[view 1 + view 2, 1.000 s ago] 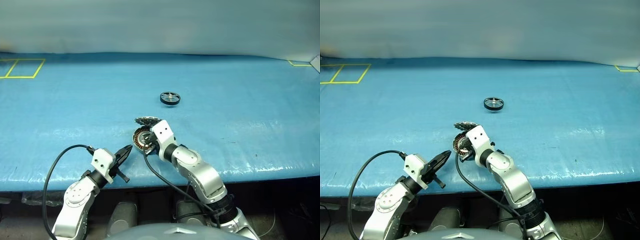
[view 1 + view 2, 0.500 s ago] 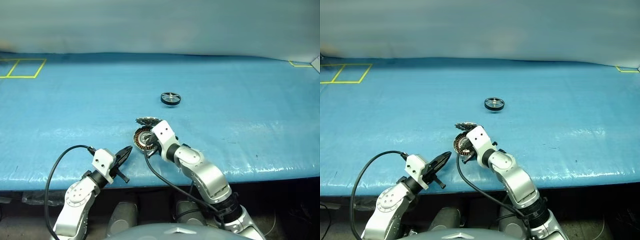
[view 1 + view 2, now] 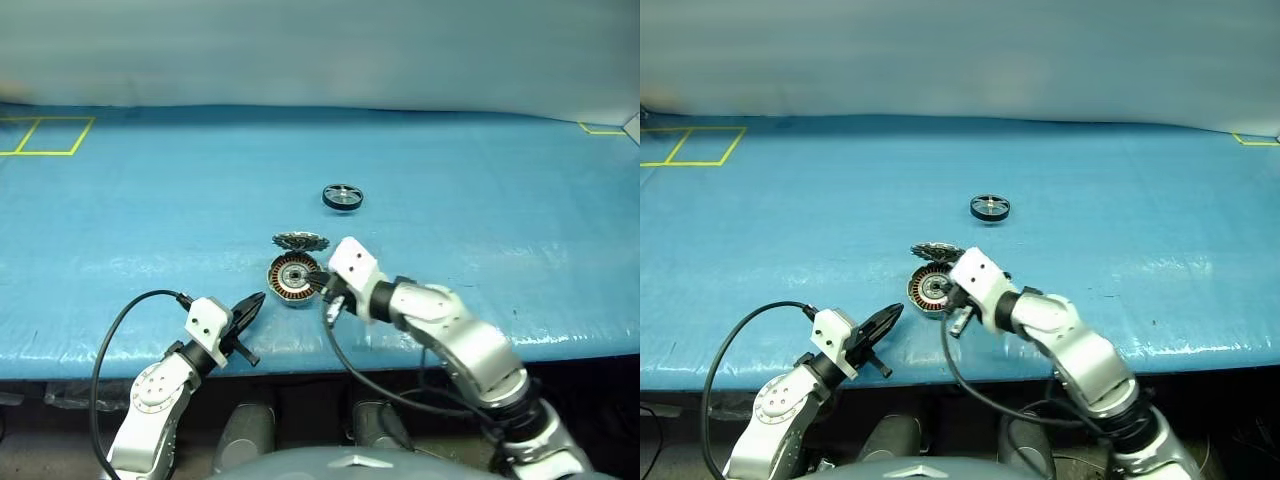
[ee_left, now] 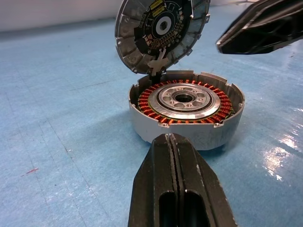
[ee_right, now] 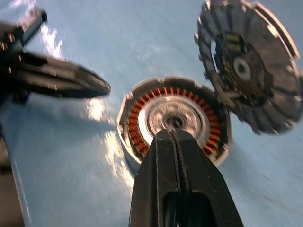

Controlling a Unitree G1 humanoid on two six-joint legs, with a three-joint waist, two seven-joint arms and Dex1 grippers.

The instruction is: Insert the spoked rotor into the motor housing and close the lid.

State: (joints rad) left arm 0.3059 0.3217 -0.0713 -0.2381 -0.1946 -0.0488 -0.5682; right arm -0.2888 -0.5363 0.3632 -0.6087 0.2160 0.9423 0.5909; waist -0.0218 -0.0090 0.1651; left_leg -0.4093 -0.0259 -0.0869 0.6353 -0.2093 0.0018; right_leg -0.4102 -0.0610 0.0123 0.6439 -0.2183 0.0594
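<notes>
The motor housing [image 3: 293, 277] lies on the blue table, its copper windings and silvery centre showing. Its lid [image 3: 300, 241] stands tilted open at the housing's far edge, apparently hinged there, inner face showing [image 4: 161, 33]. The spoked rotor [image 3: 342, 197] lies alone farther back and slightly right. My right gripper [image 3: 317, 281] is shut and empty, its tip by the housing's right rim and pointing down at the centre [image 5: 173, 133]. My left gripper [image 3: 258, 298] is shut and empty, level, a little short of the housing's near-left side [image 4: 169, 138].
Yellow tape squares [image 3: 45, 135] mark the back left of the blue table cover [image 3: 480, 220], and a yellow corner [image 3: 598, 127] the back right. The table's front edge runs just beneath both grippers. Black cables hang from each wrist.
My right arm has swung out to the right and its wrist has rolled. Its gripper has drawn back off the housing, uncovering the windings. The left arm, lid and rotor kept still.
</notes>
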